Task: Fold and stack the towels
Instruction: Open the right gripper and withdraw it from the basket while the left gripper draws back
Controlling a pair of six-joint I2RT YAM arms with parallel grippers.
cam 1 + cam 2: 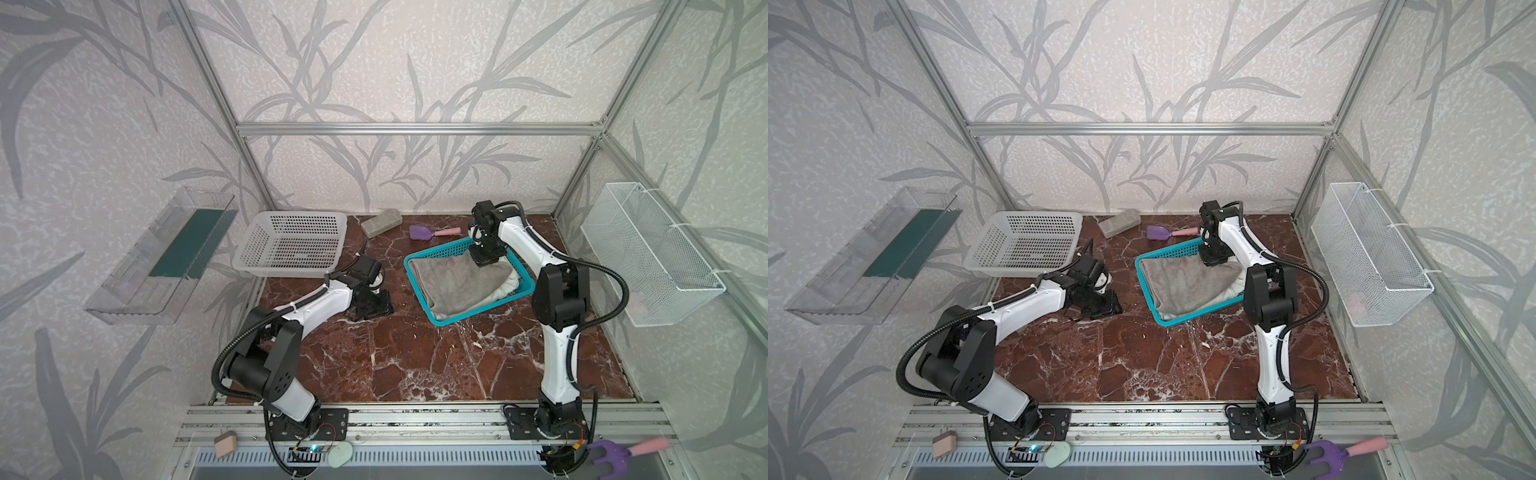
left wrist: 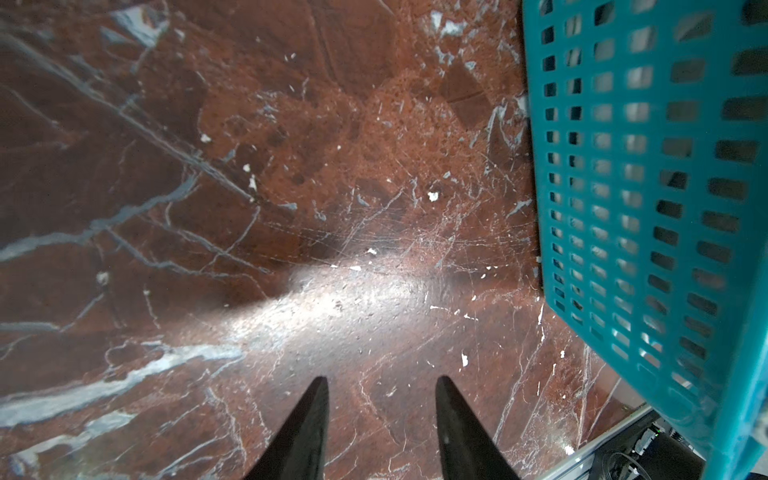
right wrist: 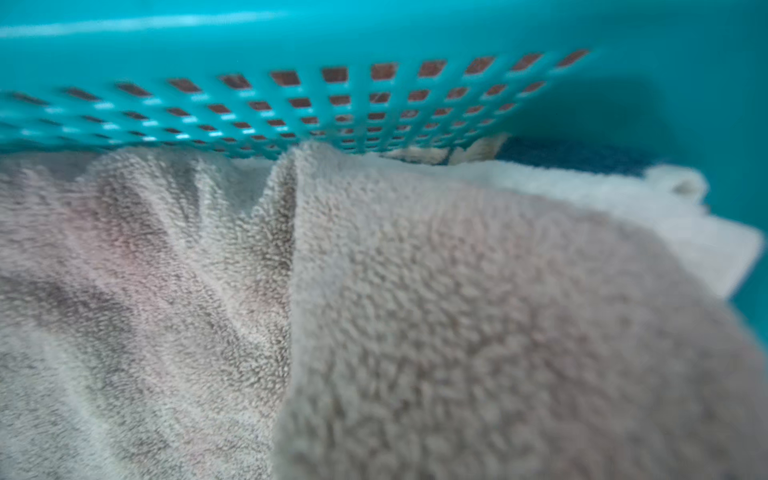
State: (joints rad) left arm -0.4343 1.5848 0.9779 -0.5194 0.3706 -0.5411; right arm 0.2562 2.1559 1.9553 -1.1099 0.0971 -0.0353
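A: Where are the left fingers (image 2: 305, 432)?
B: Apart, holding nothing, low over the bench (image 1: 415, 365), near the blue basket (image 1: 420, 291).
A: And the towels?
B: In the basket. Grey towel (image 1: 461, 282) on top, white towel (image 1: 509, 284) under it.
A: The right fingers (image 1: 484, 262)?
B: Together, down on the grey towel. If they pinch it and lift, the pile may come undone or the basket may tip.

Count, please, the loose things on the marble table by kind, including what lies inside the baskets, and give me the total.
Towels: 3 (grey towel on top, white towel under it, blue-bordered towel barely showing)
Baskets: 2 (teal basket holding the towels, white basket)
Blocks: 1 (grey block)
Scoops: 1 (purple scoop)
Total: 7
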